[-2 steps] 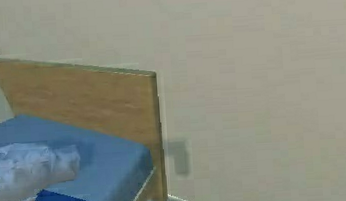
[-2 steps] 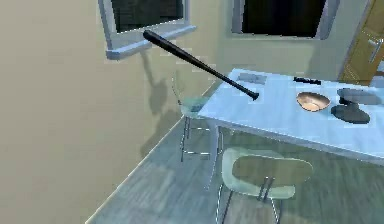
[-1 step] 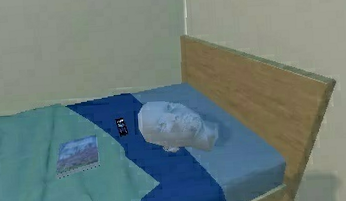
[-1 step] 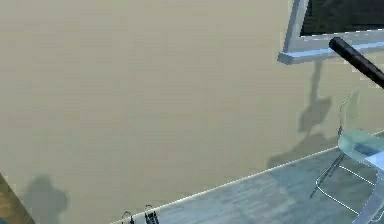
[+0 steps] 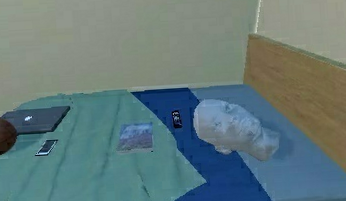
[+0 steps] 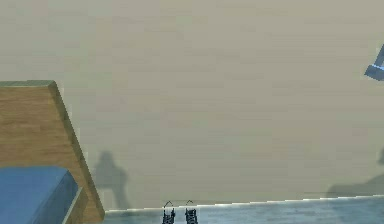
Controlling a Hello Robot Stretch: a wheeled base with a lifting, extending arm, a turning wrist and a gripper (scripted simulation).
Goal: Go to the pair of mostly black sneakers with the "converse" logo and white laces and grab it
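My dark gripper fingers show against the base of the wall (image 6: 220,100), right of the wooden headboard (image 6: 35,130). End effector's state? Honestly can't tell.

A: What furniture stands here?
B: A bed (image 5: 236,180) with a blue sheet; a green blanket (image 5: 85,164) across it; a wooden headboard (image 5: 300,81) on the forward view's right.
A: And the walls?
B: A yellow wall (image 5: 117,37) behind; a beige wall (image 6: 220,90) beside; pale floor (image 6: 290,212) beneath.
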